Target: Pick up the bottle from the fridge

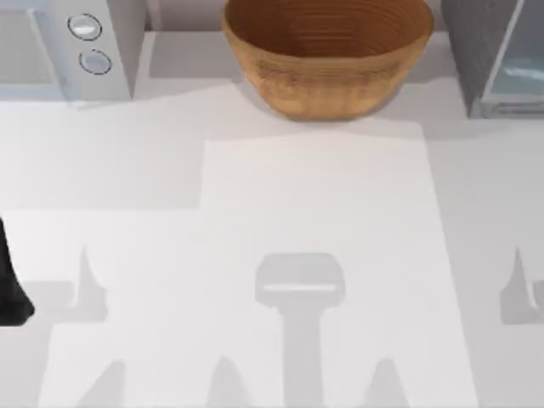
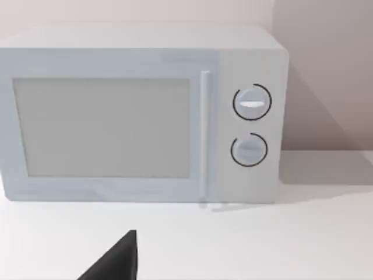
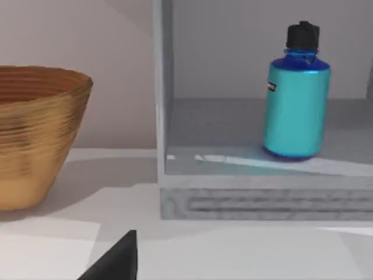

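At the far right corner of the table [image 1: 323, 212], the fridge [image 1: 493, 59] stands with its pale glassy panel swung aside, and the right wrist view looks straight into its open compartment. On the grey shelf inside, the bottle [image 3: 296, 96] stands upright, black cap on top, well back from the light grey frame [image 3: 162, 93] and touching nothing but the shelf. A wooden bowl [image 1: 327, 51] sits at the middle of the far edge, just beside the fridge, and a white box with two round knobs [image 1: 72, 47] occupies the far left corner, facing the left wrist camera. A dark part of the left arm [image 1: 10, 289] rests at the left edge of the top view, apparently parked. Each wrist view catches only a dark sliver of its own tool, so whether either tool is released or clenched cannot be told. Judging by this, the task is at its start: the approach has not begun. The next move seems to call for the right tool to reach into the compartment, clear of the frame and bowl, and close around the bottle's body.
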Action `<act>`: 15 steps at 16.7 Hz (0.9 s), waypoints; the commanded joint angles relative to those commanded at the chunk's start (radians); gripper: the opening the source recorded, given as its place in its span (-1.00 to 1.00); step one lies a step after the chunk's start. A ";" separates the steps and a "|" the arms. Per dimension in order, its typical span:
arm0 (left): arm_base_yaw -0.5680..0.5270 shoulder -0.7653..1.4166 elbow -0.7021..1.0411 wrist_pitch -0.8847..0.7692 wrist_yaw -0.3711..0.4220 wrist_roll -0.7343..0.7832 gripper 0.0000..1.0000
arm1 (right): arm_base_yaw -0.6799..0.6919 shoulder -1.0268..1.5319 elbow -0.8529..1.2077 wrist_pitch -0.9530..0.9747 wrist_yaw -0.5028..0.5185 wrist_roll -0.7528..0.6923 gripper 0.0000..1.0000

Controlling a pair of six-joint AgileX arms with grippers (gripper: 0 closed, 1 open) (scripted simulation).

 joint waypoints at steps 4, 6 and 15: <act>0.000 0.000 0.000 0.000 0.000 0.000 1.00 | -0.012 0.031 0.005 0.031 -0.012 0.000 1.00; 0.000 0.000 0.000 0.000 0.000 0.000 1.00 | -0.038 0.103 0.017 0.105 -0.039 0.001 1.00; 0.000 0.000 0.000 0.000 0.000 0.000 1.00 | -0.264 0.873 0.089 0.795 -0.254 0.009 1.00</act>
